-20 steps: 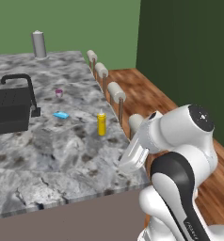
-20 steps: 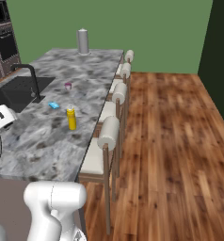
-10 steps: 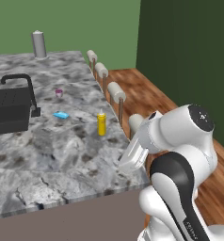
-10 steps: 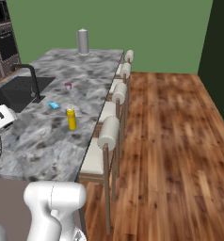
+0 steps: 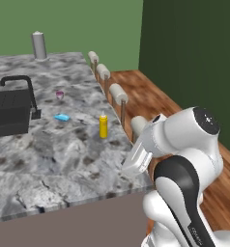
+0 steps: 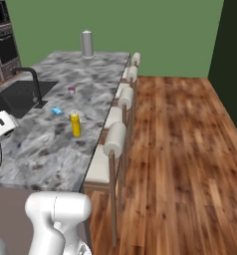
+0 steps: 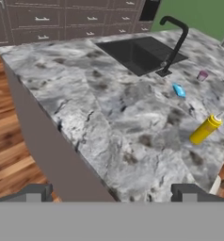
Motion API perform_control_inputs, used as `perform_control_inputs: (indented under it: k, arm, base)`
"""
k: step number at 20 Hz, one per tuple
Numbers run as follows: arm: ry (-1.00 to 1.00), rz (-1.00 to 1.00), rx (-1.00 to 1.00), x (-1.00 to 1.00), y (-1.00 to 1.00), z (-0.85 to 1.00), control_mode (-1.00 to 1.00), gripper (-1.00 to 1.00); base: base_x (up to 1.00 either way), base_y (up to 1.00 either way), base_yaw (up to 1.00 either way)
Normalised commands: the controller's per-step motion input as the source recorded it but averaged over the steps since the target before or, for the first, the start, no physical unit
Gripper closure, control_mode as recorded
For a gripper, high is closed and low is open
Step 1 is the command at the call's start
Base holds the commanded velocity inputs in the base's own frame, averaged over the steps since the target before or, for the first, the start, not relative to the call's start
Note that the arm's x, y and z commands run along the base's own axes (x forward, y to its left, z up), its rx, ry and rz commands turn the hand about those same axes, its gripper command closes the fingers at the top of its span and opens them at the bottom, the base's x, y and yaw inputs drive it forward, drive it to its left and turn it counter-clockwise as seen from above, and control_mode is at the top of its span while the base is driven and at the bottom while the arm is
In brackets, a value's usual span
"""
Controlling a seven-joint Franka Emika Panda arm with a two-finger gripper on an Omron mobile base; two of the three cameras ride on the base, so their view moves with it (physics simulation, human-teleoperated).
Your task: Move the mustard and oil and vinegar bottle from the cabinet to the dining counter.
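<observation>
The mustard [image 5: 103, 126] [image 6: 75, 124] [image 7: 205, 128], a small yellow squeeze bottle with a white nozzle, stands upright on the dining counter [image 5: 64, 159] [image 6: 41, 154] [image 7: 109, 122] near its stool side. My gripper [image 7: 111, 194] hovers over the counter's near corner, well short of the mustard, open, its two tips far apart with nothing between them. In the left base view the white hand [image 5: 137, 160] hangs at the counter's front right edge. The oil and vinegar bottle is out of view.
A black sink [image 5: 8, 112] [image 7: 137, 54] with a black faucet [image 5: 26, 87] [image 7: 177, 40] sits in the counter. Beyond the mustard lie a blue item [image 5: 62, 116] [image 7: 179, 90] and a small pink cup [image 5: 59, 95] [image 7: 202, 75]. A grey canister [image 5: 38, 46] stands at the far end. White stools [image 6: 115, 140] line the wood-floor side.
</observation>
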Motion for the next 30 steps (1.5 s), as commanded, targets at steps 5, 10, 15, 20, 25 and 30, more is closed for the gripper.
perform_control_inputs:
  k: [5,10,15,20,25,30]
  arm:
    - [0.0,0.0,0.0,0.0,0.0,0.0,1.0,-1.0]
    - [0.0,0.0,0.0,0.0,0.0,0.0,1.0,-1.0]
    - [0.0,0.0,0.0,0.0,0.0,0.0,1.0,-1.0]
    - [0.0,0.0,0.0,0.0,0.0,0.0,1.0,-1.0]
    - [0.0,0.0,0.0,0.0,0.0,0.0,1.0,-1.0]
    - [0.0,0.0,0.0,0.0,0.0,0.0,1.0,-1.0]
  base:
    - [-0.45,0.12,-0.03]
    - [-0.36,0.46,-0.05]
    - [-0.17,0.68,-0.14]
    - [-0.22,0.77,0.0]
    - [-0.22,0.72,0.5]
    - [-0.18,0.54,0.74]
